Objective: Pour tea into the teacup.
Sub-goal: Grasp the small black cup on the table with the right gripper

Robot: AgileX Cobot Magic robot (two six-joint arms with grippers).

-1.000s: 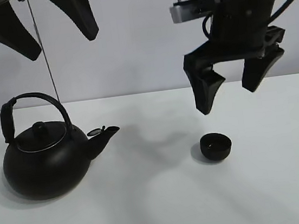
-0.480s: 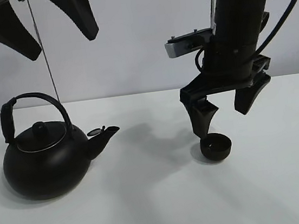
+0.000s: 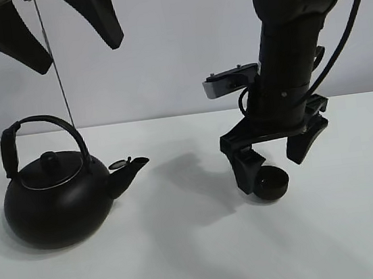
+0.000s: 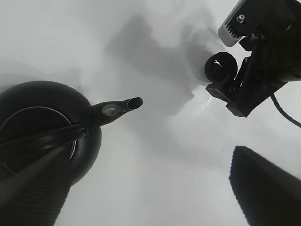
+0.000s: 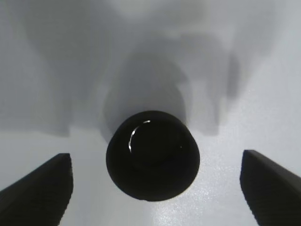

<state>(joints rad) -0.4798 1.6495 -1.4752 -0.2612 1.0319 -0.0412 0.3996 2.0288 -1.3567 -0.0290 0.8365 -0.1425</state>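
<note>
The small black teacup (image 3: pixel 272 185) stands on the white table right of centre; it also shows in the right wrist view (image 5: pixel 152 154) and the left wrist view (image 4: pixel 222 67). My right gripper (image 3: pixel 277 159) is open and low over it, one finger on each side, apart from it (image 5: pixel 155 188). The big black kettle (image 3: pixel 56 196) with an arched handle stands at the left, spout toward the cup; it also shows in the left wrist view (image 4: pixel 44 127). My left gripper (image 3: pixel 58 33) is open and empty, high above the kettle.
The white table (image 3: pixel 188 262) runs to a pale back wall. A thin rod (image 3: pixel 55 67) hangs down behind the kettle. A bare stretch of table lies between kettle and cup.
My right gripper has come down and a little left, from well above the teacup to straddling it. The left arm, kettle and cup have not moved.
</note>
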